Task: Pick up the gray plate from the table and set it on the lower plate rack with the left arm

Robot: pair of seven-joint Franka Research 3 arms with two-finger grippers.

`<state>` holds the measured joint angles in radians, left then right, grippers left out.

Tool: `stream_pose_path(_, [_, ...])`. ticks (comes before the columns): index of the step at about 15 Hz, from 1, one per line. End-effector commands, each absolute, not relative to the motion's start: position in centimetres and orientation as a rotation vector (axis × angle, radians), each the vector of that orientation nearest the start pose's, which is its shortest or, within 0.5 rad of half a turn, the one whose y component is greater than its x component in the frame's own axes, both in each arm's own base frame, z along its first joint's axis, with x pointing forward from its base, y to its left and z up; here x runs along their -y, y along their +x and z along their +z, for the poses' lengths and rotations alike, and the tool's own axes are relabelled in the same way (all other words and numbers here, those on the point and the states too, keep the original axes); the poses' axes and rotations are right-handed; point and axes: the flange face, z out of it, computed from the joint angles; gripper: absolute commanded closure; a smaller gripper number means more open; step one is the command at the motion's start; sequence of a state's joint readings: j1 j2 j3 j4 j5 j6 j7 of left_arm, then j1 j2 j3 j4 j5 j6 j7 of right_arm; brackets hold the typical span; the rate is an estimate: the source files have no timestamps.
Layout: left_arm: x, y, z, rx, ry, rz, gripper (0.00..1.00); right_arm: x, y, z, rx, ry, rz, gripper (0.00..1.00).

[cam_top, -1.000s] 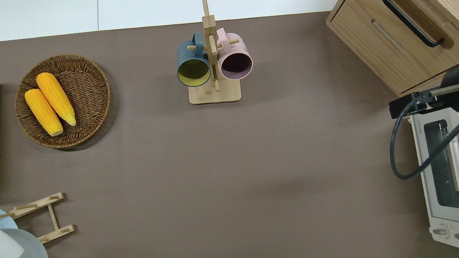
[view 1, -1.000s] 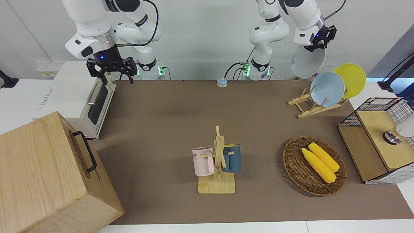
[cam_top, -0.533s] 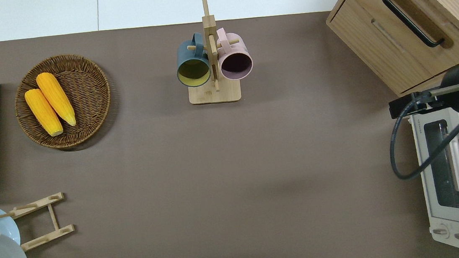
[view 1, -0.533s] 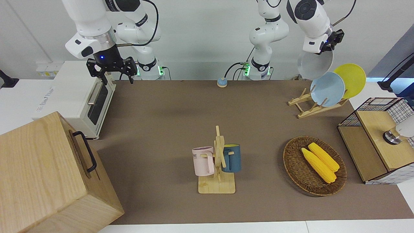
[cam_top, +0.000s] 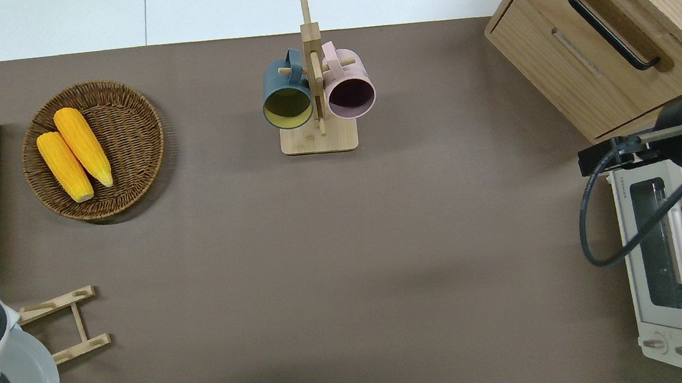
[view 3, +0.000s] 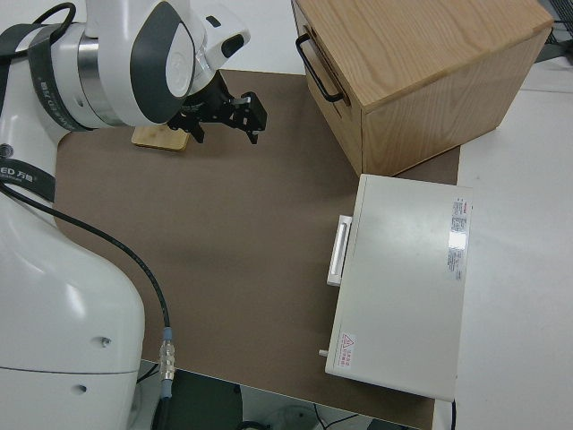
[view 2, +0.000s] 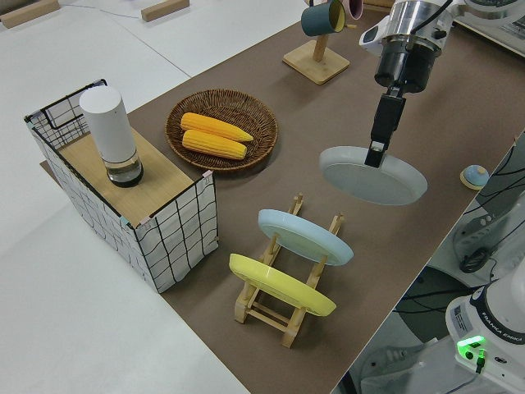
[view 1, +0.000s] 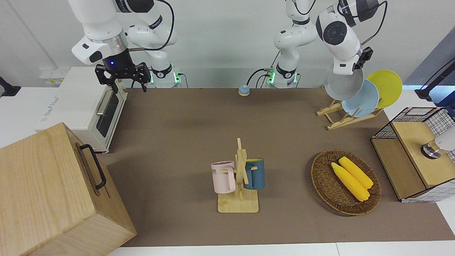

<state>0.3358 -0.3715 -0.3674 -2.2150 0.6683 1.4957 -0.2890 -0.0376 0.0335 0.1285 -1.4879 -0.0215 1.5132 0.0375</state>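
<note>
The gray plate hangs tilted in the air, and my left gripper is shut on its rim. In the overhead view it is over the edge of the lower plate rack nearer to the robots. The arm's wrist hides the gripper in that view. A light blue plate and a yellow plate stand in the rack's higher slots. The low-end pegs hold nothing. My right gripper is parked, open.
A mug stand with a pink and a blue mug stands mid-table. A wicker basket holds two corn cobs. A wire-sided shelf is at the left arm's end; a toaster oven and wooden drawer box are at the right arm's end.
The left arm has swung and lowered the gray plate toward the rack; it now overlaps the light blue plate in the front view. The right arm has not moved.
</note>
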Motion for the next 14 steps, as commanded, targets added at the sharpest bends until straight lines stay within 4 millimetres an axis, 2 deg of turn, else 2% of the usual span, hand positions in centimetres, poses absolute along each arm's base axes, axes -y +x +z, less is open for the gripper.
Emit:
stream_pose_path(1, [-4.6, 42.4, 50.8, 0.295, -2.251, 0.281, 1.0, -4.5, 55.9, 64.3, 0.058, -3.16, 0.019, 0.017])
stream_pose_path(4, [-4.5, 43.0, 48.8, 0.339, -2.239, 0.286, 1.0, -4.5, 55.9, 64.3, 0.058, -3.16, 0.017, 0.017])
stream_pose_path(7, [-4.5, 43.4, 47.3, 0.306, -2.203, 0.304, 1.0, -4.6, 55.9, 64.3, 0.06, -3.16, 0.017, 0.017])
stream_pose_path(14, [-4.6, 43.7, 46.2, 0.33, -2.193, 0.285, 1.0, -4.5, 55.9, 64.3, 0.058, -3.16, 0.017, 0.017])
